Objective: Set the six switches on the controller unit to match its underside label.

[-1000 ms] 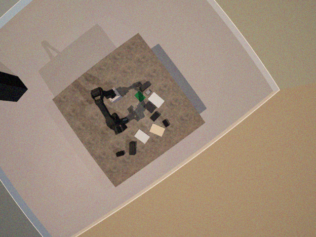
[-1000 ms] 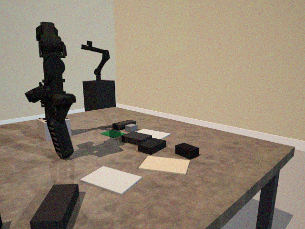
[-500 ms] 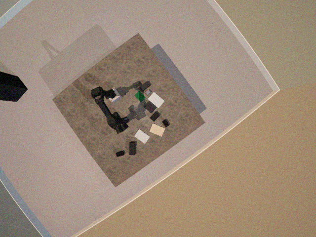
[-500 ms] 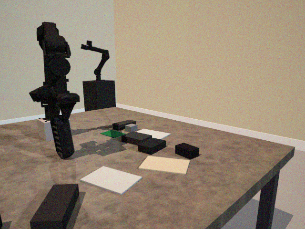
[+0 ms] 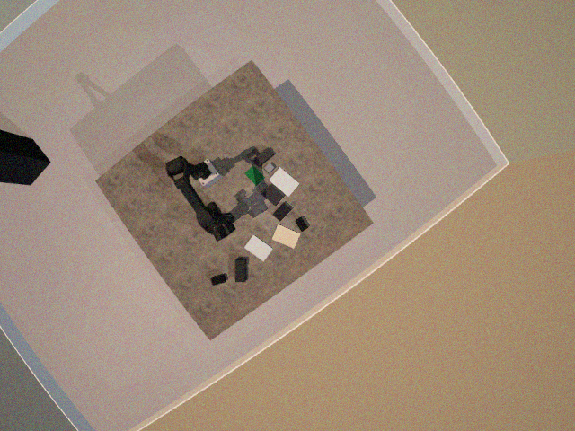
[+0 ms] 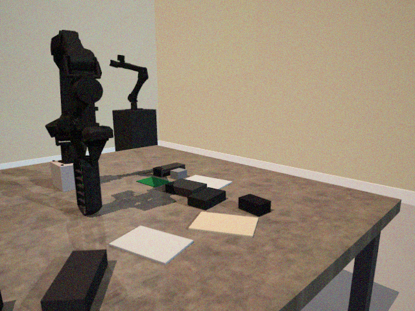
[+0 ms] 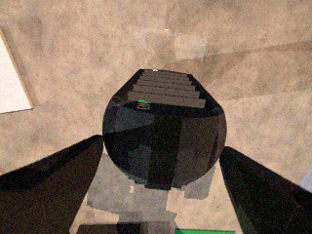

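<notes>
The dark grey controller unit (image 6: 92, 190) (image 7: 166, 146) is between the fingers of my gripper (image 7: 162, 147), which is shut on it. In the exterior view the unit stands on end, nearly upright, its lower end at or just above the bench (image 6: 268, 247); contact is unclear. The stepped row of rocker switches (image 7: 168, 90) faces left in the exterior view and shows at a steep slant at the top of the unit in the wrist view. A small green patch shows there. Individual switch settings and numbers cannot be read. The underside label is hidden.
Dark boxes (image 5: 241, 268) (image 6: 206, 197) (image 6: 254, 203), a small grey block (image 6: 178, 173) and a green plate (image 5: 254, 175) (image 6: 152, 181) lie about. White plates (image 5: 258, 248) (image 6: 152, 244) and a cream plate (image 5: 286, 236) (image 6: 224, 223) lie flat. A white box (image 6: 63, 177) stands by the arm's base.
</notes>
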`<control>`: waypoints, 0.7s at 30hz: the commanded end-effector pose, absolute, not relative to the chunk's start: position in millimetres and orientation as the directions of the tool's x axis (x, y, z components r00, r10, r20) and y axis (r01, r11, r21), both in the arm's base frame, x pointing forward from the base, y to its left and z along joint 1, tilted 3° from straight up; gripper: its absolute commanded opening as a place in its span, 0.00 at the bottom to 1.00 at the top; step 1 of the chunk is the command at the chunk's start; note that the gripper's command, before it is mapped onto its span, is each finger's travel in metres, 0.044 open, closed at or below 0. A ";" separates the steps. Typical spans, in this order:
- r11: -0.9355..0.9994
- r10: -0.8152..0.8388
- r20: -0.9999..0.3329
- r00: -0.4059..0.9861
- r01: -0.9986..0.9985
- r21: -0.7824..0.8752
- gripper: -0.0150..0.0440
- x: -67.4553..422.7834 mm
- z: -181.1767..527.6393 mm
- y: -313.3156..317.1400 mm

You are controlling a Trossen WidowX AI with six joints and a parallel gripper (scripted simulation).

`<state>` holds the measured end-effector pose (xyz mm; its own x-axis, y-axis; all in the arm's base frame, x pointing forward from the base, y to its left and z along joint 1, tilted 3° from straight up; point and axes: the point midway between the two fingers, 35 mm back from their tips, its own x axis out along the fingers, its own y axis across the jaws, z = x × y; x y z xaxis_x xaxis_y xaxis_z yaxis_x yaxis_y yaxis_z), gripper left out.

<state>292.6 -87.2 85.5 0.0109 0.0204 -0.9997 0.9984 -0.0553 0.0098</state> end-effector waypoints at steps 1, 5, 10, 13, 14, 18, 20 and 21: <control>-0.057 0.032 -0.999 0.009 0.998 0.007 0.83 292.0 83.5 -81.9; -0.057 0.032 -0.999 0.009 0.998 0.007 0.83 292.2 83.3 -78.6; -0.057 0.033 -0.999 0.009 0.998 0.007 0.83 292.4 82.9 -74.5; -0.057 0.033 -0.999 0.009 0.998 0.007 0.83 292.6 82.6 -72.0; -0.057 0.033 -0.999 0.009 0.998 0.007 0.83 292.6 82.6 -71.2; -0.057 0.034 -0.999 0.009 0.998 0.007 0.83 292.8 82.1 -67.9; -0.057 0.034 -0.999 0.009 0.998 0.007 0.83 292.9 81.9 -66.3; -0.057 0.034 -0.999 0.009 0.998 0.007 0.83 293.0 81.8 -65.5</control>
